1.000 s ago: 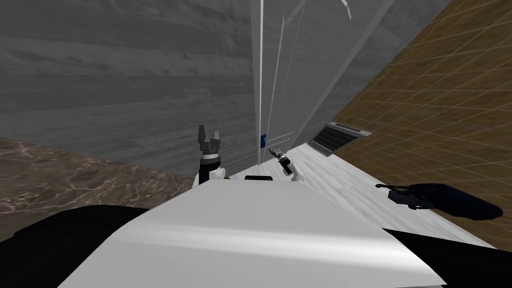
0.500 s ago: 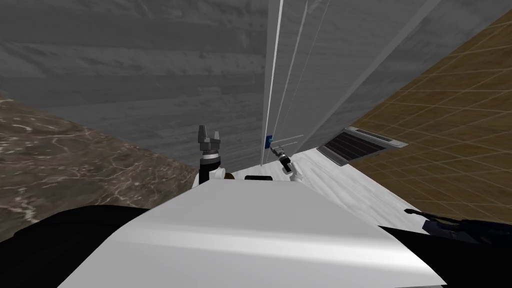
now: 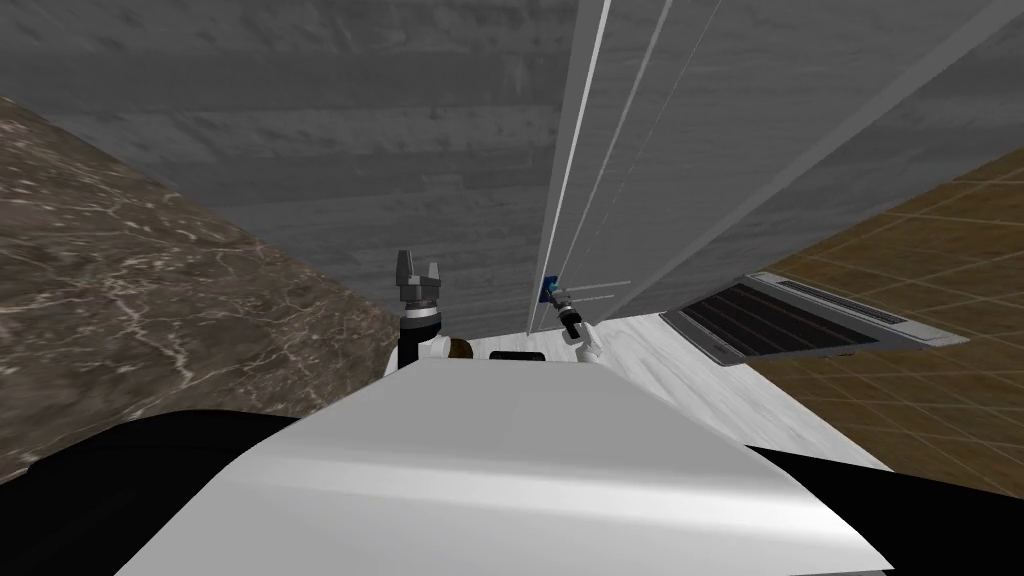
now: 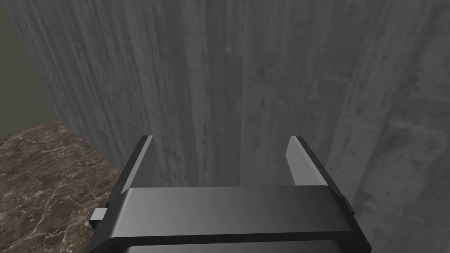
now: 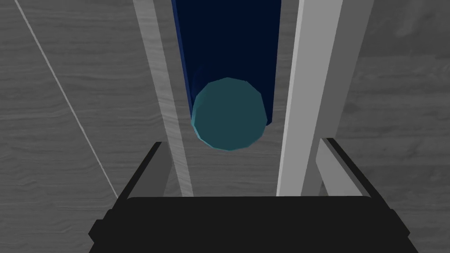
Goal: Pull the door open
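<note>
Right end effector: released. Its fingers stand wide apart on either side of the teal knob that ends the dark blue door handle, and neither finger touches it. The handle is mounted on the grey door, close to the door's pale upright edge and ahead of the robot's right side.

Left end effector: released and empty. It faces the grey wall, well apart from the handle.

A dark slatted grille lies right of the door, beside the brown tiled wall.
</note>
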